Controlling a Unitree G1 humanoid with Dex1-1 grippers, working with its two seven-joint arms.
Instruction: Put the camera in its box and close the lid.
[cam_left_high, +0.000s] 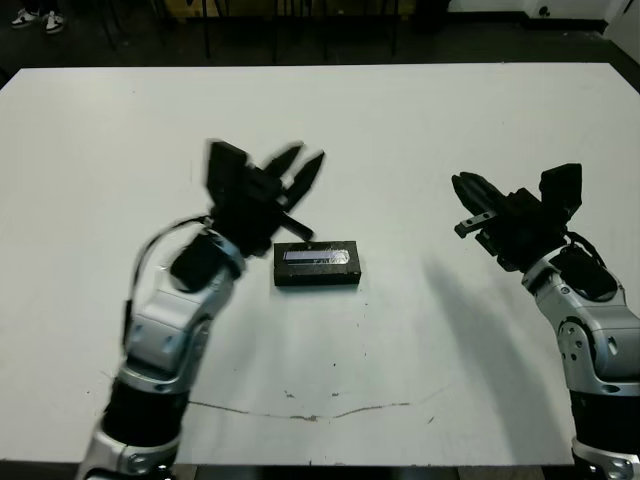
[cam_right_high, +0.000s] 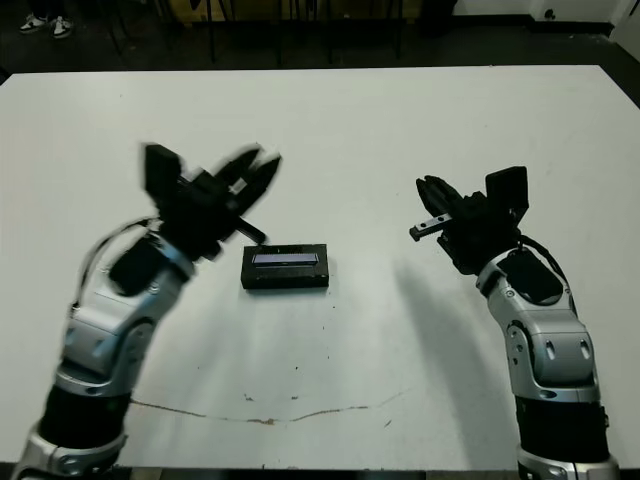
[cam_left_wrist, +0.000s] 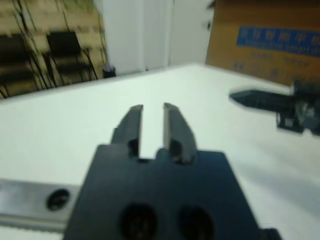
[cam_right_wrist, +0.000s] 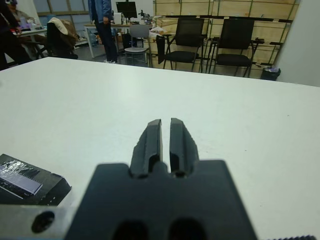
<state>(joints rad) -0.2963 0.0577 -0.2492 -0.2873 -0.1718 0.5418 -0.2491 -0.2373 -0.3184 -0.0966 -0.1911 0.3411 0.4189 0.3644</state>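
The lid (cam_left_high: 318, 256), black with a silvery strip, lies flat on the black box (cam_left_high: 316, 278) at the table's middle, so the box reads as one closed block. The camera is hidden from every view. My left gripper (cam_left_high: 305, 158) hovers blurred above and to the left of the box, its fingers (cam_left_wrist: 134, 125) a narrow gap apart with nothing between them. Off to the right, well away from the box, my right gripper (cam_left_high: 462, 183) is raised and shut on nothing, as the right wrist view (cam_right_wrist: 165, 121) shows. That view also catches the lid (cam_right_wrist: 19, 183).
A thin brown mark (cam_left_high: 300, 410) runs across the white table (cam_left_high: 420, 120) near its front edge. Beyond the far edge stand chairs (cam_right_wrist: 230, 40) and a person (cam_right_wrist: 102, 15). A cardboard carton (cam_left_wrist: 270, 40) stands beyond the table in the left wrist view.
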